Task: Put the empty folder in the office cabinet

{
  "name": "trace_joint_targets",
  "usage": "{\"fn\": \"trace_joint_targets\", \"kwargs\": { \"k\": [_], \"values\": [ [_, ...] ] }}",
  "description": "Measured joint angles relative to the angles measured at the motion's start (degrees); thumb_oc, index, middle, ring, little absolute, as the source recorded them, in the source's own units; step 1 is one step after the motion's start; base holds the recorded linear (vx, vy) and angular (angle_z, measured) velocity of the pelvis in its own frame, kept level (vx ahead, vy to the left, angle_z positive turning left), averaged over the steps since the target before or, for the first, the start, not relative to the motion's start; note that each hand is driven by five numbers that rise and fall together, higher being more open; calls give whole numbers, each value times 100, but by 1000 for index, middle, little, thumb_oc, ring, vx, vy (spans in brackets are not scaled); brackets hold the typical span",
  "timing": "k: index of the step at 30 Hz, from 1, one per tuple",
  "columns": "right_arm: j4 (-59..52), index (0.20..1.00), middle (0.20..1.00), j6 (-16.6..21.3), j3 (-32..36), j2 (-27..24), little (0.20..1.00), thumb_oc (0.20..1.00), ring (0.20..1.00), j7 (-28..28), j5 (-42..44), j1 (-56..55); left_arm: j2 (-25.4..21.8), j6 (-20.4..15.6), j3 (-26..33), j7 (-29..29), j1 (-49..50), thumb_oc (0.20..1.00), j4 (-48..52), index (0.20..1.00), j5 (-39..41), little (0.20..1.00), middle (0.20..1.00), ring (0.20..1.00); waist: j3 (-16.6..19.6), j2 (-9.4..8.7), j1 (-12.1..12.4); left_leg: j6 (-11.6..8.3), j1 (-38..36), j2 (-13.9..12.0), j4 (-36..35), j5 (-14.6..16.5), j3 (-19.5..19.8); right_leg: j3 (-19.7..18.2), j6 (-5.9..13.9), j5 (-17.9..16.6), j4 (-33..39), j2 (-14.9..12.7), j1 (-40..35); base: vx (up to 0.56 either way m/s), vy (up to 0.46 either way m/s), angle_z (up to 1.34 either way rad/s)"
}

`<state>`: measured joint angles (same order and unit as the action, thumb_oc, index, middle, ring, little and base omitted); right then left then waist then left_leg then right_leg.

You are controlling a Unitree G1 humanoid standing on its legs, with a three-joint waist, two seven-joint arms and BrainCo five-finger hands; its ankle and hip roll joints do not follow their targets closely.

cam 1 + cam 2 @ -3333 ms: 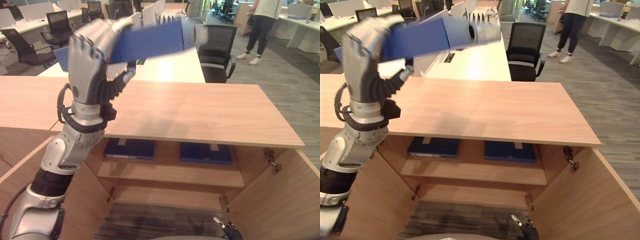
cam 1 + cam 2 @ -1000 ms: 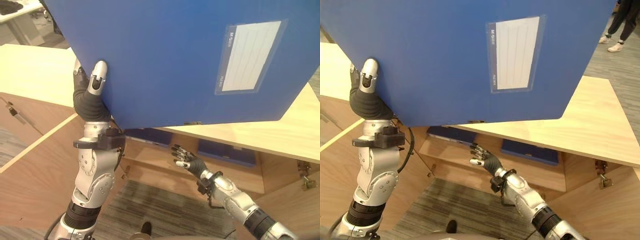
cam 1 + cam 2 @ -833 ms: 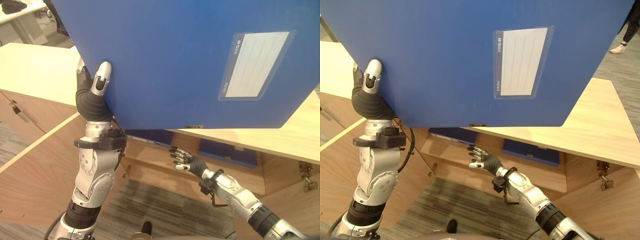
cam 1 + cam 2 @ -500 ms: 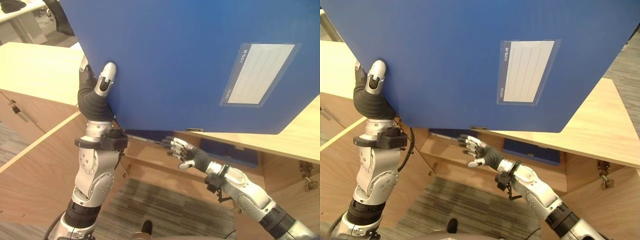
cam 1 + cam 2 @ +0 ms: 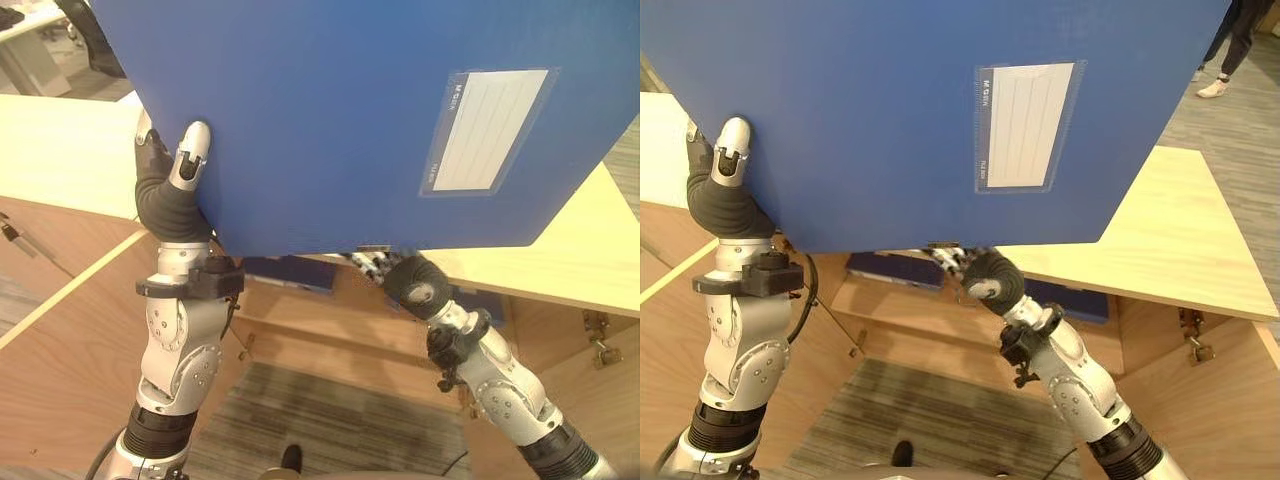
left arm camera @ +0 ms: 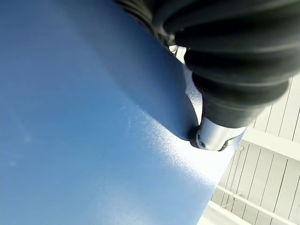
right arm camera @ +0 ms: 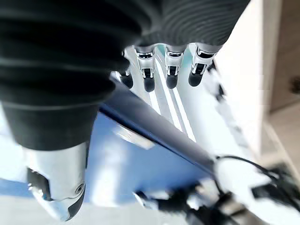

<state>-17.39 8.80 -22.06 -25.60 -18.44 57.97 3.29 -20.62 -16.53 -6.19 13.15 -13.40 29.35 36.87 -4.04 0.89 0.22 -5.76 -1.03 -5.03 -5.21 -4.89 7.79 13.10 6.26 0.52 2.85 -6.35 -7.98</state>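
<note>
Left eye view: I am holding the blue folder (image 5: 330,110) upright, close to my head camera and above the open office cabinet (image 5: 1160,240), my left robot hand (image 5: 175,190) pinching its edge. My right robot hand (image 5: 980,272), lower half a second ago, is now meeting its bottom edge, fingers straight. With so narrow a pinch, the folder could twist and slip.

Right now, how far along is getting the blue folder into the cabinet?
Done: the cabinet doors stand open, with other folders lying on its shelf. In hand: the left robot hand pinches the blue folder by one edge, held up above the cabinet top, and the right robot hand is at its lower edge. Left: lowering the folder and sliding it onto a shelf.
</note>
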Motion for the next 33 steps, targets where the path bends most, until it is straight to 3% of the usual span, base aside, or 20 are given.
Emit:
{"fn": "trace_joint_targets", "kwargs": {
  "k": [11,21,28,33],
  "values": [
    [16,1000,1000,511,-472,767,1000,1000,1000,610,423,62,79,-155,-50,538,-8,200,-5,200,1,200,200,200,182,-21,-1,11,32,-4,0,8,-46,-51,-1,1,-28,-3,40,1,1,-2],
    [62,1000,1000,952,-959,1334,1000,1000,1000,1343,606,840,303,-221,-367,1040,-105,200,-138,200,-11,200,200,200,241,15,7,30,33,-6,0,19,-92,-113,-1,2,-104,-13,98,10,2,-2],
    [237,1000,1000,1134,-976,1393,1000,1000,1000,1752,556,917,467,-218,-608,1185,-199,200,-368,200,-180,200,200,200,345,43,6,30,27,-10,0,19,-99,-121,-1,3,-105,-9,101,0,0,0],
    [523,1000,1000,1321,-912,1391,1000,1000,1000,2266,-108,1046,467,-216,-787,1349,-299,200,-473,200,-516,200,200,200,346,43,-5,55,30,-11,-2,31,-106,-134,-1,4,-121,-11,115,-14,3,-1]
  ]
}}
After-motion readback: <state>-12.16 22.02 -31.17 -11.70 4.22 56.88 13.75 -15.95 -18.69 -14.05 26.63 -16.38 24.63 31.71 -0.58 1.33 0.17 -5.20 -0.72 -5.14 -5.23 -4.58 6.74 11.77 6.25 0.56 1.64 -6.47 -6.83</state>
